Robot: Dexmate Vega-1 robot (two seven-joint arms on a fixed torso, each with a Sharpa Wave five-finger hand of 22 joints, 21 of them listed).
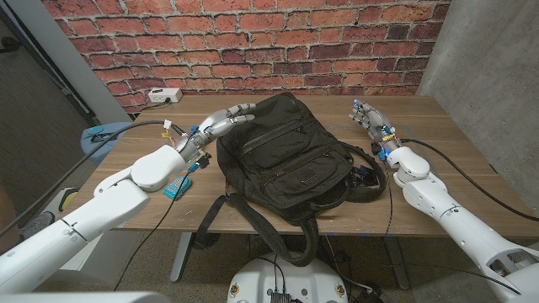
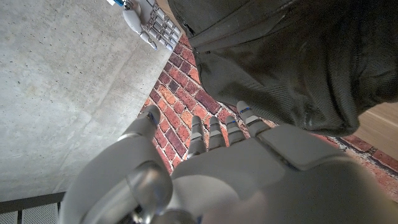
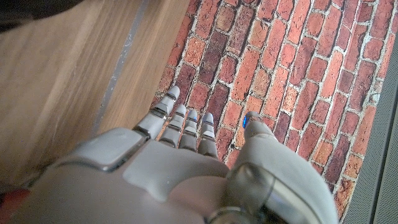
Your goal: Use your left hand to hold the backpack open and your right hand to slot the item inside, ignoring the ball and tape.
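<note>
Two robot hands beside a black backpack on a wooden surface.

The left hand [image 1: 221,124] reaches to the top left corner of the backpack [image 1: 290,156], fingers extended at the fabric — whether it grips is unclear. The right hand [image 1: 371,119] holds nothing, fingers straight and slightly apart, just right of the bag. The backpack lies flat mid-surface, straps trailing over the near edge — a small blue item [image 1: 178,187] lies left of it.
</note>
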